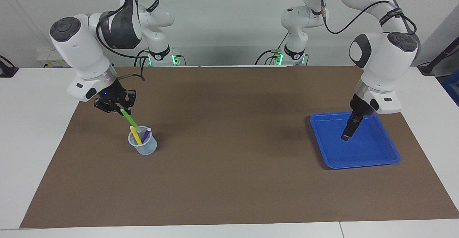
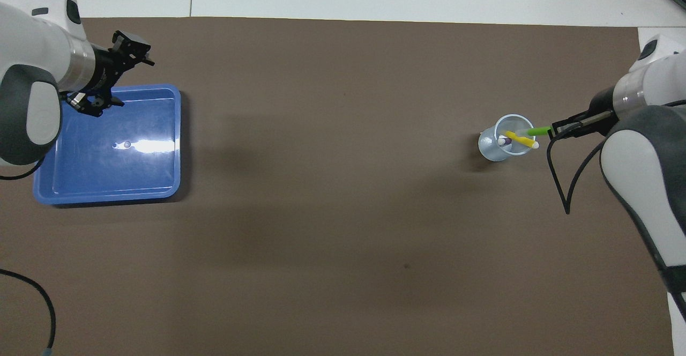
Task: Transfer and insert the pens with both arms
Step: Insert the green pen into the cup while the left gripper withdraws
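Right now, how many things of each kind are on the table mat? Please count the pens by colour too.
Green pen: 1, held by the right gripper at the cup's rim
Yellow pen: 1, in the cup
Purple pen: 1, in the cup
Clear cup: 1
Blue tray: 1, under the left gripper
Total: 5

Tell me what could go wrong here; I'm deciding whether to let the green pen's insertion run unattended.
1. The right gripper holds the green pen at a slant, its tip at the rim of the cup. Pushing on might tip the light cup.
2. The yellow pen and purple pen lean across the opening, so the green one could jam against them.

The left gripper is moving over the blue tray.
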`<state>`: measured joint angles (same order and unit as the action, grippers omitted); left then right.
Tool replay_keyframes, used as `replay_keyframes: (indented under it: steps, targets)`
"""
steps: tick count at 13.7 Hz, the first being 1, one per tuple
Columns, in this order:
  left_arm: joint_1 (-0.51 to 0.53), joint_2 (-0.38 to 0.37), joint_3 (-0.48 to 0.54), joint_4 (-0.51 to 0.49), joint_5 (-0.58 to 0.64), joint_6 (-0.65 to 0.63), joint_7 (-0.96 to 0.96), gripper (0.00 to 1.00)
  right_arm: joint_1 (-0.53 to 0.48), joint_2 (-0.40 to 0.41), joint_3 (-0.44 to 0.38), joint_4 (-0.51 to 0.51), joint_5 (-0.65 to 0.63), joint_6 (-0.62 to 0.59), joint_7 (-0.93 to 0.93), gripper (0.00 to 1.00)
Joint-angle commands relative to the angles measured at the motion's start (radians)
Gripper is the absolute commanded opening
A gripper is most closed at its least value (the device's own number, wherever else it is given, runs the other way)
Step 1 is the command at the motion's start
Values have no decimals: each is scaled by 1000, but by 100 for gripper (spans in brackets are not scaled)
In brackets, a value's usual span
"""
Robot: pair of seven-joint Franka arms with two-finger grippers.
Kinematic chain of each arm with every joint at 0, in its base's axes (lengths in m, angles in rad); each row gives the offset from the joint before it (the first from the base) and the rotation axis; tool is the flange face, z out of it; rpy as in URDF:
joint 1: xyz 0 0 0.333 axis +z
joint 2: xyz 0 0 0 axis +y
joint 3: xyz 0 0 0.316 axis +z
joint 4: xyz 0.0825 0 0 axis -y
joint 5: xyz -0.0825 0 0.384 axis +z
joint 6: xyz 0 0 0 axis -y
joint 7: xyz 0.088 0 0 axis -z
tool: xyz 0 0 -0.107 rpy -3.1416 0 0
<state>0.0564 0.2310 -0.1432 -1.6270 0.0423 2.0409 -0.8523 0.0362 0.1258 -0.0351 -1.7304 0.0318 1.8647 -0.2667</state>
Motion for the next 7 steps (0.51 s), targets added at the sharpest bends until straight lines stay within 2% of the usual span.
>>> replay_keyframes:
  steps: [1, 5, 7]
  targets:
    - [6, -79, 5, -4, 34, -161, 178, 100, -12, 23, 8, -9, -23, 45, -29, 0]
    - [31, -153, 13, -22, 33, -332, 467, 100, -12, 58, 8, -9, -23, 102, -26, 0]
    - [26, -177, 10, -23, 25, -393, 527, 100, -15, 69, 8, -11, -23, 120, -29, 0]
